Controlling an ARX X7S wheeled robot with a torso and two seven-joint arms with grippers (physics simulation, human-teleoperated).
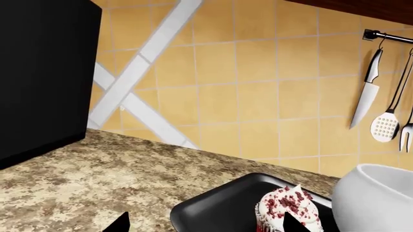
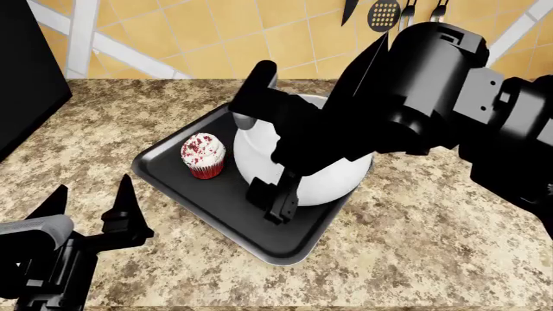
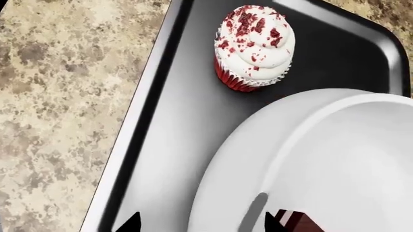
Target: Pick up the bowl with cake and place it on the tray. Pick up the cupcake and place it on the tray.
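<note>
The black tray (image 2: 223, 202) lies on the counter. The white bowl (image 2: 333, 178) stands on it, mostly hidden by my right arm. The cupcake (image 2: 203, 155) stands on the tray to the bowl's left. My right gripper (image 2: 269, 202) is open, and its tips straddle the bowl's near rim (image 3: 201, 223). The right wrist view shows the bowl (image 3: 335, 159), a sliver of the cake (image 3: 298, 221) inside it, the cupcake (image 3: 255, 46) and the tray (image 3: 181, 111). My left gripper (image 2: 90, 194) is open and empty, low at the left, apart from the tray. Its wrist view (image 1: 205, 224) shows the cupcake (image 1: 284, 205), tray (image 1: 213, 208) and bowl (image 1: 374, 198).
A tall black block (image 2: 22, 65) stands at the far left of the granite counter (image 2: 432, 246). A knife (image 1: 369, 92) and a slotted spoon (image 1: 386, 125) hang from a rail on the tiled back wall.
</note>
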